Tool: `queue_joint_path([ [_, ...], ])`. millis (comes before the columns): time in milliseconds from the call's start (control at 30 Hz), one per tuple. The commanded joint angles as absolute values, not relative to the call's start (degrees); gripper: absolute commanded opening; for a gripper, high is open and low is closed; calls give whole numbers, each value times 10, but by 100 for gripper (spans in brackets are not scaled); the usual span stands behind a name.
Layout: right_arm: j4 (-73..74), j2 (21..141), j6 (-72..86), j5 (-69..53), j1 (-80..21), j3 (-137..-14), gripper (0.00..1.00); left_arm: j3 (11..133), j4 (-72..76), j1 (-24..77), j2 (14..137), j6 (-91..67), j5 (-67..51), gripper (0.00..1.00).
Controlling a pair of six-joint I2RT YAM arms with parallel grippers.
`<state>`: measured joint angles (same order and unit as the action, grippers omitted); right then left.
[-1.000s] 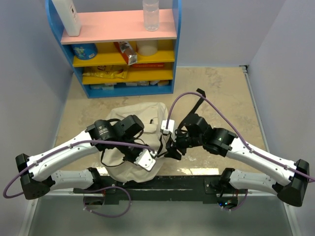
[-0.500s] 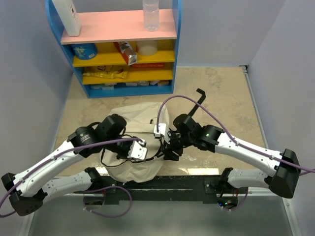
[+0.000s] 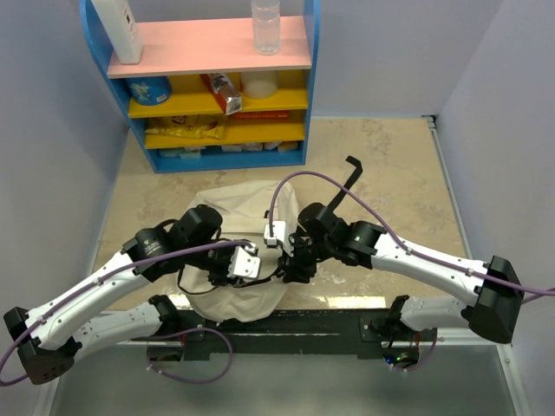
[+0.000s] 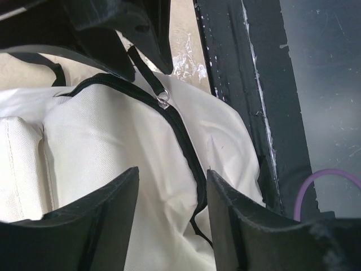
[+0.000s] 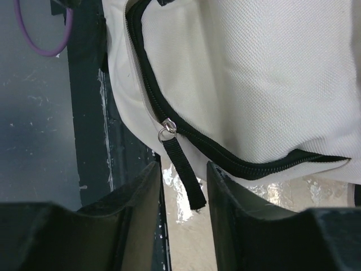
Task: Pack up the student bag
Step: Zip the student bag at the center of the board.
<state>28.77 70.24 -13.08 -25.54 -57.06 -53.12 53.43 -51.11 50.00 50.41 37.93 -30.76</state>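
The sandy bench [image 3: 390, 173] holds a cream student bag [image 3: 243, 204] near its front edge. A blue shelf [image 3: 313, 87] stands at the back left.

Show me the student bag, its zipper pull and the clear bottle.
student bag [image 3: 234, 204], top view, beige fabric, far end
zipper pull [image 5: 181, 169], right wrist view, black tab's middle
clear bottle [image 3: 266, 26], top view, its body

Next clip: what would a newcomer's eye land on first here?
A cream student bag lies at the near edge of the table, the left arm and right arm bent over it. In the right wrist view its black zipper pull dangles at the gap between the parted fingers. Behind stands a blue shelf of bright items.
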Motion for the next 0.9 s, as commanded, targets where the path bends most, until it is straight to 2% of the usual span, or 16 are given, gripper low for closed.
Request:
queue_joint_path([
  [0,274,706,-127,-272,-574,-541,33,530,-480,497,505,367,-326,58],
  [100,271,705,-116,-257,-575,-540,20,529,-476,498,514,380,-344,61],
  [267,277,712,-105,-246,-574,-544,6,533,-473,529,544,386,-338,72],
  [367,276,708,-89,-240,-574,-543,0,522,-459,557,554,373,-320,76],
  [500,270,691,-67,-245,-574,-533,0,494,-412,589,567,347,-267,78],
  [700,260,666,-44,-242,-574,-523,0,461,-364,619,572,299,-173,69],
  [867,262,665,-37,-247,-574,-526,0,437,-331,619,569,277,-124,55],
])
